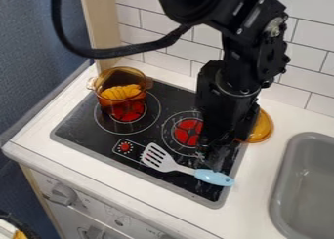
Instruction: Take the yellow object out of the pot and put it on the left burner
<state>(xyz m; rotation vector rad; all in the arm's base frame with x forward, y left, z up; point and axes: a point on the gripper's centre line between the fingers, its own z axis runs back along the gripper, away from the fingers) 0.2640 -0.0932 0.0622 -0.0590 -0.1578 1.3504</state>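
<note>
One yellow object (pixel 121 91) with a ridged surface sits inside the amber see-through pot (pixel 106 99), within its walls. The chief risk lies in those walls: a descent even slightly off centre would likely catch the rim or one of the side handles, and the pot could slide or tip. A shallow grip on the yellow object could also slip as it clears the rim. The pot appears to overlap the rear of the left burner (pixel 145 121), so little room may remain there, and a careless release could leave the object leaning on the glass or rolling off.

From the pincer (pixel 212 152), the yellow object is well apart, toward the view's left and farther back. The pincer hangs low over the other side of the stove (pixel 78 128), just beside the right burner (pixel 188 131); whether it is spread or pressed together, I cannot tell. Close by lies a spatula (pixel 214 177) with a slotted head and blue handle; a low sideways sweep might knock it. Beyond, an amber lid (pixel 263 128) rests partly behind the arm (pixel 228 82), and a grey sink (pixel 306 184) is set into the white tabletop (pixel 39 145).
</note>
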